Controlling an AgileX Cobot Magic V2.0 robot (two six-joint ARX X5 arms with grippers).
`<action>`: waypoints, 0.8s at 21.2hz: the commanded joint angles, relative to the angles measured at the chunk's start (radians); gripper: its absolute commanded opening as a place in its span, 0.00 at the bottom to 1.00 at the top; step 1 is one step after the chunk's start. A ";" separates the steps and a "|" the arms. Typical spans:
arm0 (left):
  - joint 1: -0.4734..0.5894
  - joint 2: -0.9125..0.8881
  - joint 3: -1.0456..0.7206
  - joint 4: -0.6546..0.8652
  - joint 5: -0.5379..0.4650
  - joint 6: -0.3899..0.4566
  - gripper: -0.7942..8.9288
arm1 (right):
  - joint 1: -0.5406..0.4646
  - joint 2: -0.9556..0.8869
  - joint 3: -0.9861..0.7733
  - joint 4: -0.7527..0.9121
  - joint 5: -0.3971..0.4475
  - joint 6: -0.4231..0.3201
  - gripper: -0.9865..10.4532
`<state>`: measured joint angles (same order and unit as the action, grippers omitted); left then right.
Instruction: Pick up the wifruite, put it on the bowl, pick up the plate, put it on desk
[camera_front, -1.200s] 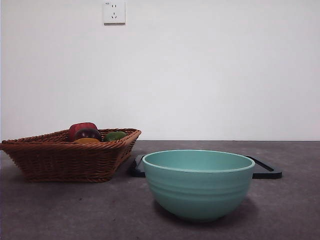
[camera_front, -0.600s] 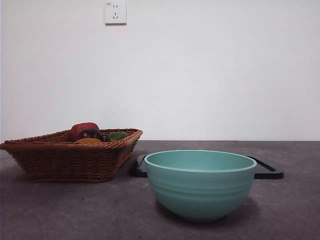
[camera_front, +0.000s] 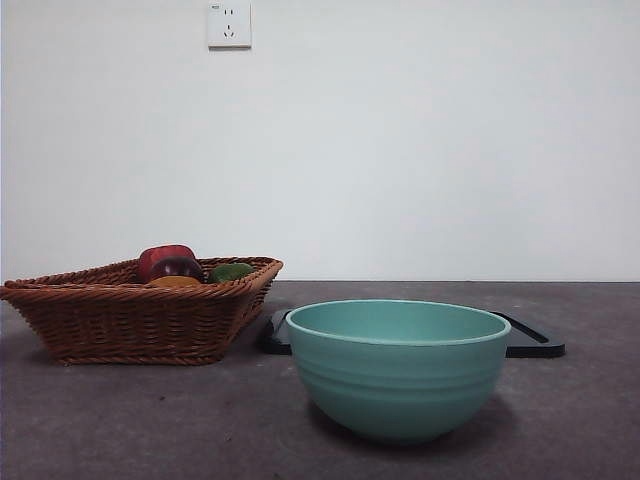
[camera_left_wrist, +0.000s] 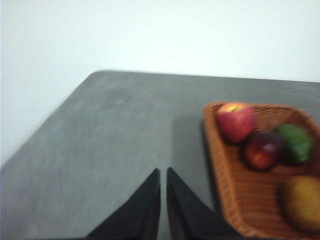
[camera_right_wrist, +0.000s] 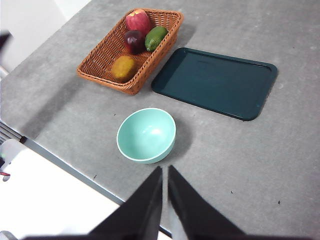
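Nearest my front camera I note the bowl, empty, on the desk. Behind it lies a dark tray; beside that, a wicker basket holds the wifruite, a red apple, a dark purple fruit and a green fruit. My left gripper and right gripper hang clenched, grasping nothing.

You see a wicker basket | in it a red apple, touching a dark purple fruit | a green fruit lies just beside those two | a flat dark tray sits just beside the basket | a white wall socket is high on the wall behind.
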<state>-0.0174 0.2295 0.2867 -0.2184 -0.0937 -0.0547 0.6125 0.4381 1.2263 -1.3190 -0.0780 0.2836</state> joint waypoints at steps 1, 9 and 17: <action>0.000 -0.057 -0.117 0.061 -0.039 -0.093 0.10 | 0.007 0.002 0.018 0.010 0.001 -0.009 0.10; 0.000 -0.189 -0.255 0.041 -0.039 -0.127 0.10 | 0.007 0.002 0.018 0.010 0.000 -0.009 0.10; -0.001 -0.227 -0.274 0.032 -0.039 -0.122 0.10 | 0.007 0.002 0.018 0.010 0.001 -0.009 0.10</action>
<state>-0.0177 0.0040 0.0326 -0.1764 -0.1303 -0.1749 0.6125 0.4389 1.2263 -1.3190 -0.0776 0.2836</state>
